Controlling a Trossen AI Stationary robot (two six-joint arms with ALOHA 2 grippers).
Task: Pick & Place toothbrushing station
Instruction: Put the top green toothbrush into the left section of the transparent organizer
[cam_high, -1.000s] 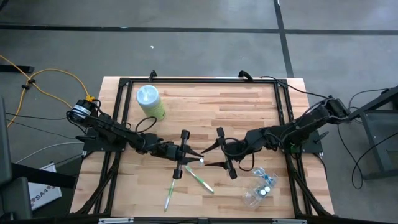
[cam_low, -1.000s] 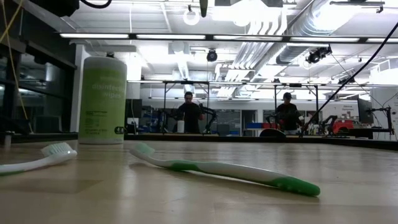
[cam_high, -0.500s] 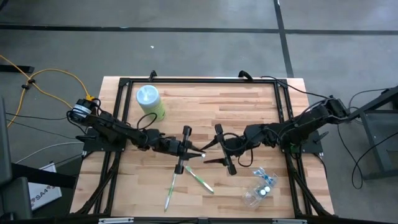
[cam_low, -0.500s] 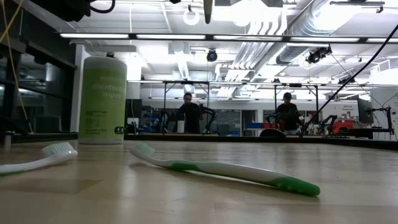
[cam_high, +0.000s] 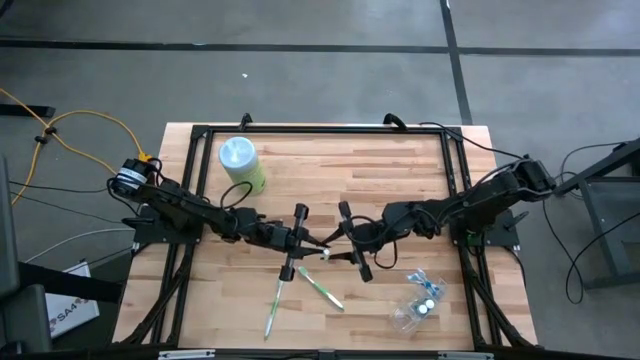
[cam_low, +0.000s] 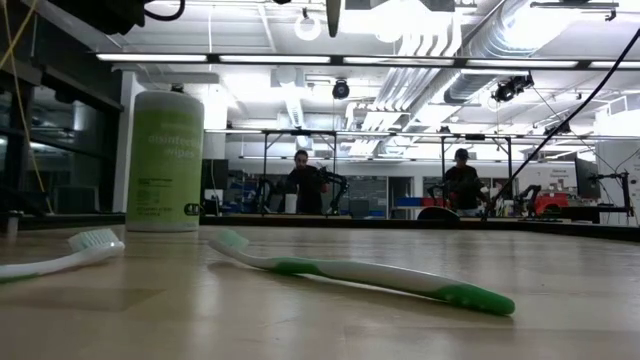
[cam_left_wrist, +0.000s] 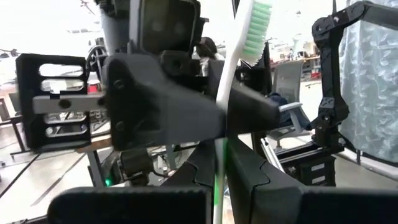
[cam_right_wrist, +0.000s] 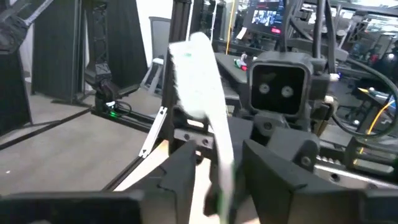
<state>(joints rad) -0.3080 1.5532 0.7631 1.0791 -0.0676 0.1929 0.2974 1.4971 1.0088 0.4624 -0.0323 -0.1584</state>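
My left gripper (cam_high: 312, 246) is at mid-table, shut on a white-and-green toothbrush (cam_left_wrist: 235, 74) that stands upright with its green bristle head (cam_left_wrist: 256, 22) up. My right gripper (cam_high: 332, 246) faces it from the table's right, open. Its fingers stand on either side of the same brush (cam_right_wrist: 208, 106), with a gap on each side. Two more green-and-white toothbrushes (cam_high: 272, 308) (cam_high: 321, 286) lie flat on the table nearer the front edge. A clear plastic cup (cam_high: 410, 314) lies on its side at the near right, with blue pieces beside it. My left gripper pinches the toothbrush's handle (cam_left_wrist: 219, 163) between its two fingers, high on the handle. The fingers come in level from the table's left and lie across the brush. The brush stands upright between them, clear of the table.
A pale-green canister (cam_high: 241, 163) with a light-blue lid stands at the far left; it also shows in the low view (cam_low: 165, 160). A black frame (cam_high: 320, 130) runs round the tabletop. People and benches show in the room beyond.
My left gripper has gone a little toward the table's right and far edge with the toothbrush. My right gripper has moved toward the table's left, closing in on the brush until its fingers stand around it.
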